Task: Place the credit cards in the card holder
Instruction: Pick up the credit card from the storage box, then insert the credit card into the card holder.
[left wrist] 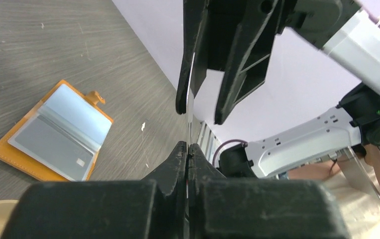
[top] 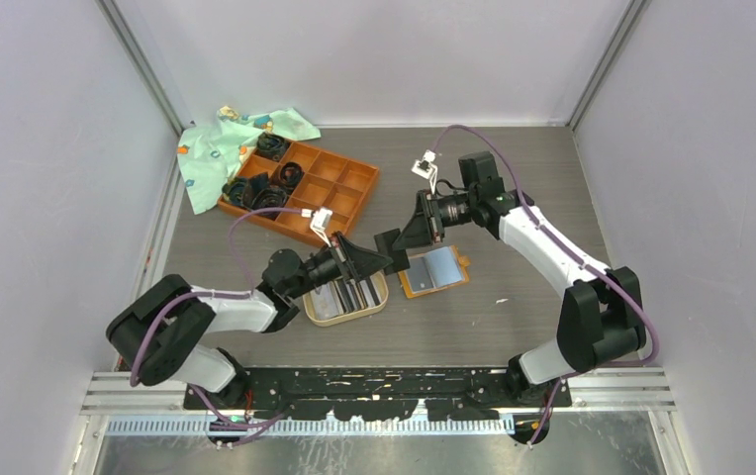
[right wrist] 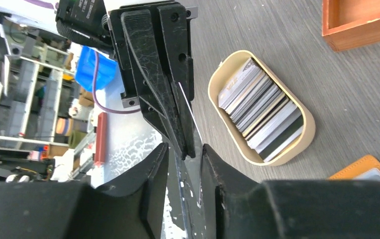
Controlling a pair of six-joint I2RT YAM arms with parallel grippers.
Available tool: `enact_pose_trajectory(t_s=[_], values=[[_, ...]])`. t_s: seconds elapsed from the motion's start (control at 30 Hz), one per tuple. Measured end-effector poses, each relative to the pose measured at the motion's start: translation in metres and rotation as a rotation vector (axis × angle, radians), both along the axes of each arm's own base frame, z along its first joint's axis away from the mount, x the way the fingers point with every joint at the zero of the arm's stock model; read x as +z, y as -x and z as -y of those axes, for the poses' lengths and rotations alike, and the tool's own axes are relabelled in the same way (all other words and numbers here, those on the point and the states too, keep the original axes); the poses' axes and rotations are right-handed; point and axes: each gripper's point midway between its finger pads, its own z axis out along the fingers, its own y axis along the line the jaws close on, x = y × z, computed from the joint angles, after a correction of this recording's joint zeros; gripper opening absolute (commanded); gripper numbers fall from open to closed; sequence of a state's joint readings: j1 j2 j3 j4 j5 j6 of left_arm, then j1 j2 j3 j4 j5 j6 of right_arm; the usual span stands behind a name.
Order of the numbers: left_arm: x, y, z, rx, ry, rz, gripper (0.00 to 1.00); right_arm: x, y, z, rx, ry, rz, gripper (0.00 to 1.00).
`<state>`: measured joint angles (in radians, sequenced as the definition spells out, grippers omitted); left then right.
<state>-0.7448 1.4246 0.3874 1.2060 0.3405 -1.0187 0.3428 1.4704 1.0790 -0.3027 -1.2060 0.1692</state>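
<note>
My left gripper [top: 386, 259] is shut on a thin credit card [left wrist: 188, 127], held flat above the table. My right gripper [top: 391, 242] is open, its jaws standing on either side of that card and of the left fingertips [right wrist: 158, 69]. The card shows in the right wrist view [right wrist: 190, 112] as a pale sliver. The orange card holder [top: 436, 269] lies open and flat, grey pockets up, just right of both grippers; it also shows in the left wrist view [left wrist: 53, 132]. More cards [right wrist: 260, 114] stand packed in an oval tan dish [top: 310, 315].
An orange-brown compartment tray [top: 344, 193] with dark items sits behind the dish. A mint patterned cloth [top: 218, 148] lies at the back left. White walls enclose the wood-grain table on three sides.
</note>
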Motion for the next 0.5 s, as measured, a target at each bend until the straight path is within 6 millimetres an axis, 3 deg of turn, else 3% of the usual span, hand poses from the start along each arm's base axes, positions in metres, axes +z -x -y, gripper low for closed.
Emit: enact_pose_trajectory(t_s=[0.27,0.5], values=[[-0.01,0.01,0.015,-0.146,-0.032,0.017,0.0,-0.006,0.009,0.023,0.084,0.098,0.223,0.42],[-0.017,0.019,0.024,-0.238,-0.037,0.027,0.0,-0.014,0.019,0.032,0.128,0.118,0.27,0.22]])
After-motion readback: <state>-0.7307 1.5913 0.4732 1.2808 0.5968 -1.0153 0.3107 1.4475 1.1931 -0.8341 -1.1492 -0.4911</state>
